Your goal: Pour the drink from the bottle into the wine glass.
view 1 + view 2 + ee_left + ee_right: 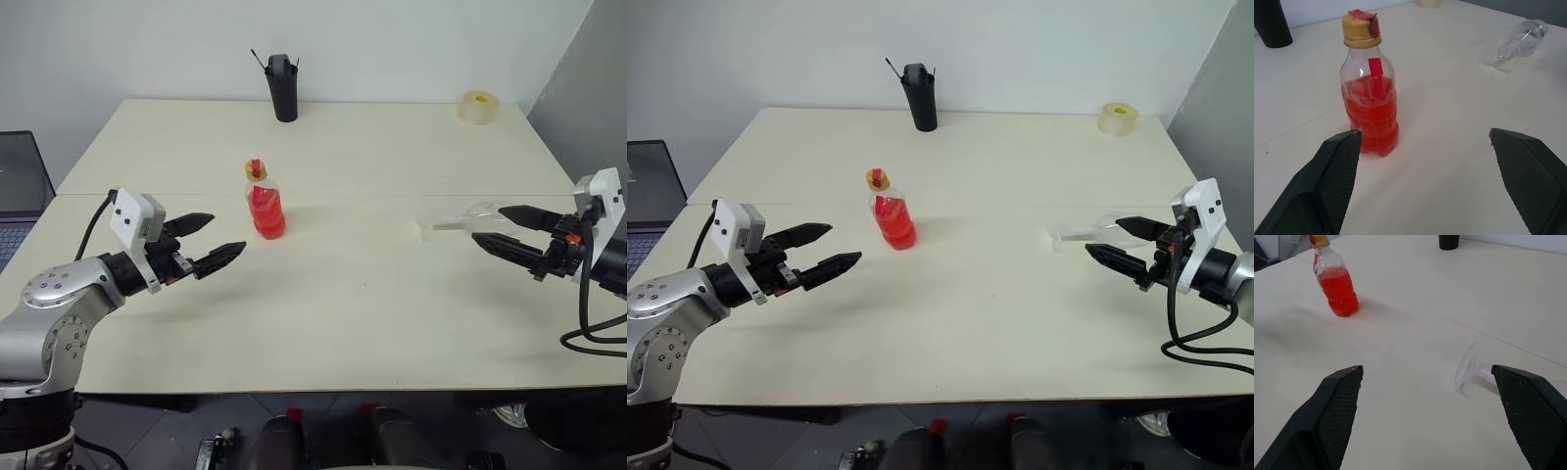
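One bottle point(265, 203), one wine glass point(468, 219) lying down — two claws agape.

Office or lab: plain table point(392, 323), laptop point(18, 196), bare wall point(392, 39)

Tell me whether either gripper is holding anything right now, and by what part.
Nothing is held. The left gripper is open short of the bottle; the right gripper is open beside the wine glass, which lies on its side on the table.
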